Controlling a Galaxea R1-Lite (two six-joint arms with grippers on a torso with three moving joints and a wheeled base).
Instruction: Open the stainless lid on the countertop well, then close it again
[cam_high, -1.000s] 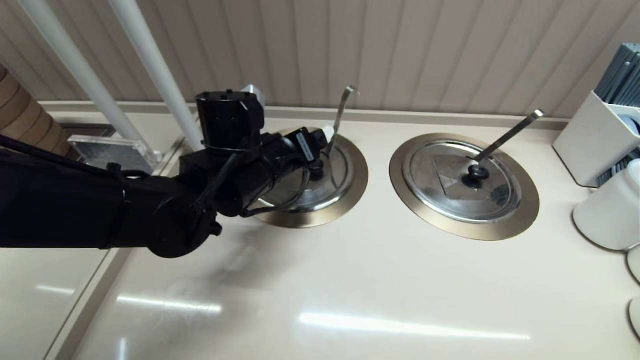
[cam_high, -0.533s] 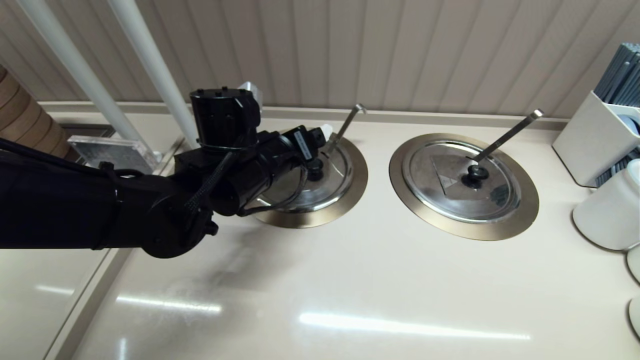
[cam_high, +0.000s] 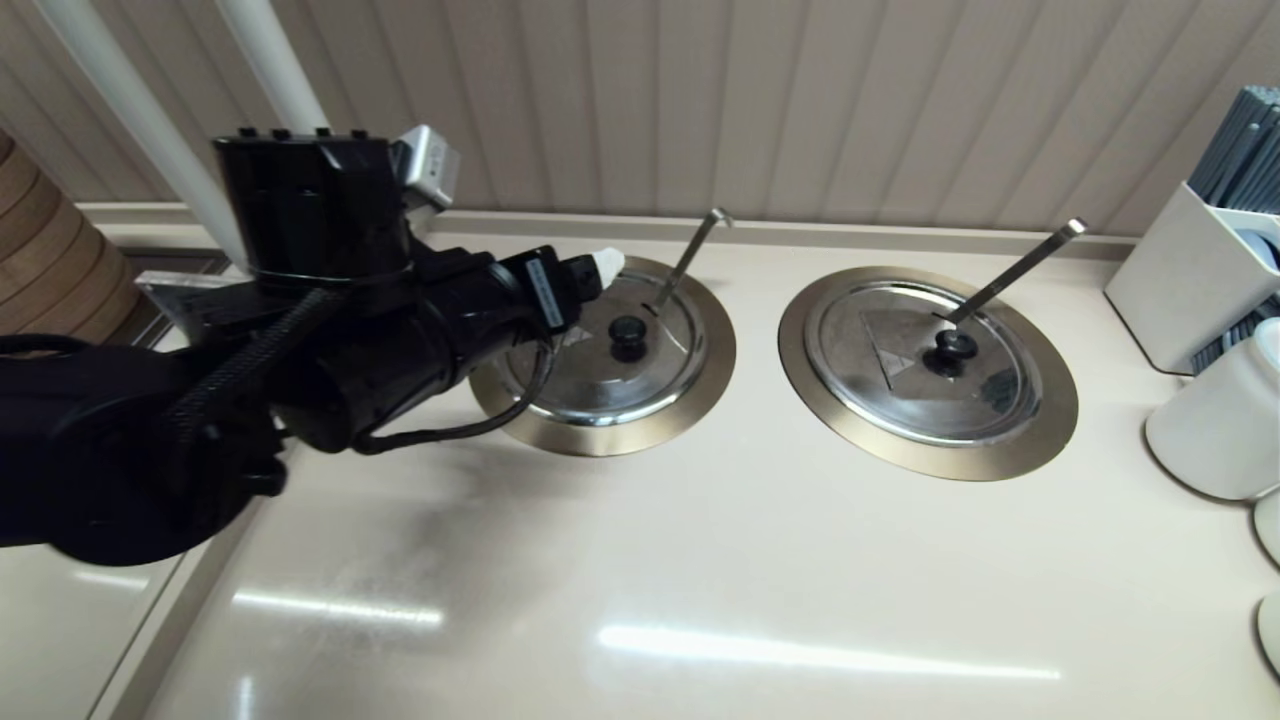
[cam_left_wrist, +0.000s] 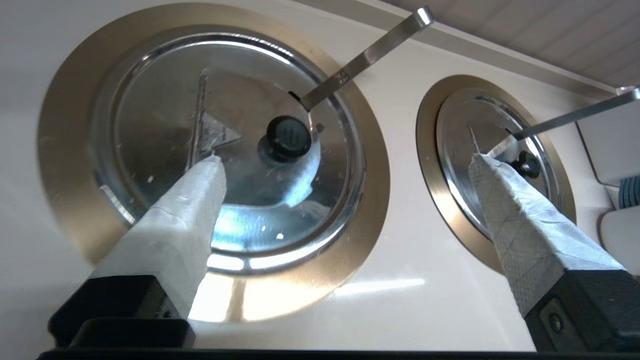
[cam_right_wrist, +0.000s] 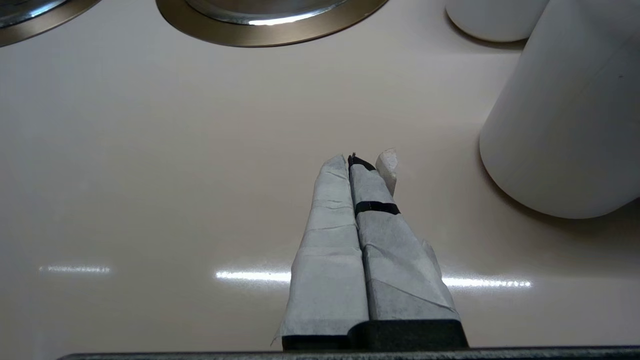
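Observation:
The stainless lid lies flat in the well, whose bronze collar rings it. Its plain black dome knob stands free, and the hook-tipped ladle handle leans out through the slot beside the knob. My left gripper hovers open just left of the knob, touching nothing. From the left wrist, the lid, knob and collar lie ahead of the left gripper, whose taped fingers are spread wide. My right gripper is shut and empty over bare counter.
The twin lid with its dome knob and straight ladle handle sits to the right. White containers and a white holder crowd the right edge. White poles and a clear block stand behind the left arm.
The ladle handle tipped from upright to leaning right as the lid settled. My left gripper then drew back to the left and upward.

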